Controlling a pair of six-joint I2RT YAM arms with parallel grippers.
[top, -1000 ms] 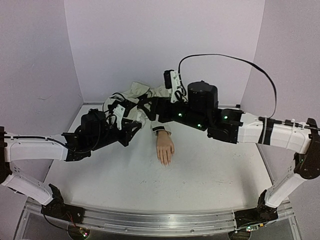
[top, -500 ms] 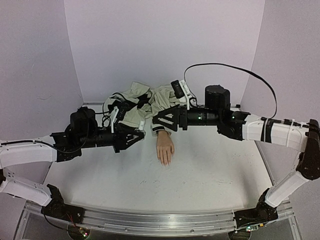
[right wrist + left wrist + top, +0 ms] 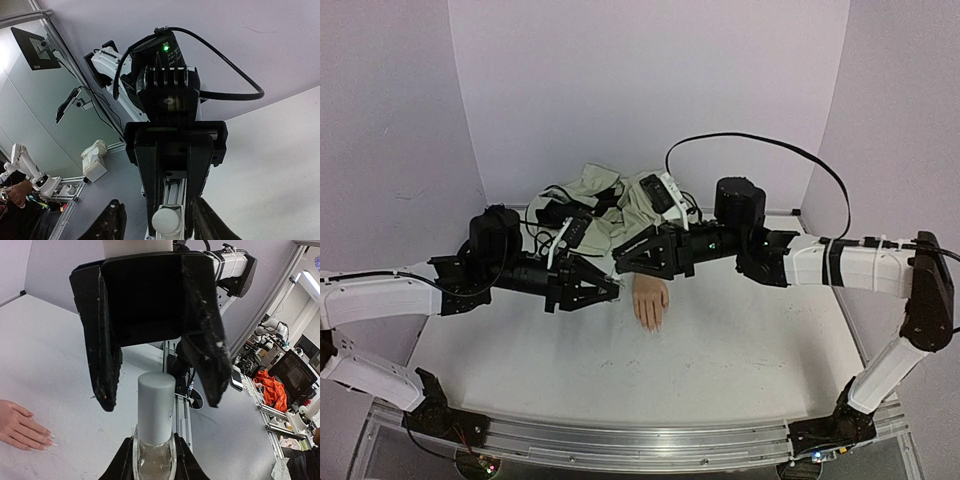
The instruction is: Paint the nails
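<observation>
while the left gripper (image 3: 153, 449) clamps the bottle (image 3: 153, 466) and the open right gripper (image 3: 160, 401) straddles its cap (image 3: 156, 390), the nails (image 3: 50, 434) look unpainted.

Found the mannequin hand (image 3: 650, 300) lying flat on the table (image 3: 750, 350), its nails (image 3: 50, 436) toward the near edge and the sleeve (image 3: 605, 195) heaped behind it by the back wall (image 3: 650, 90). Saw the left gripper (image 3: 612, 290) just left of the hand, a bottle (image 3: 155, 462) between its fingers, and the right gripper (image 3: 620, 262) facing it, fingers either side of the bottle's cap (image 3: 156, 405), apart from it.
</observation>
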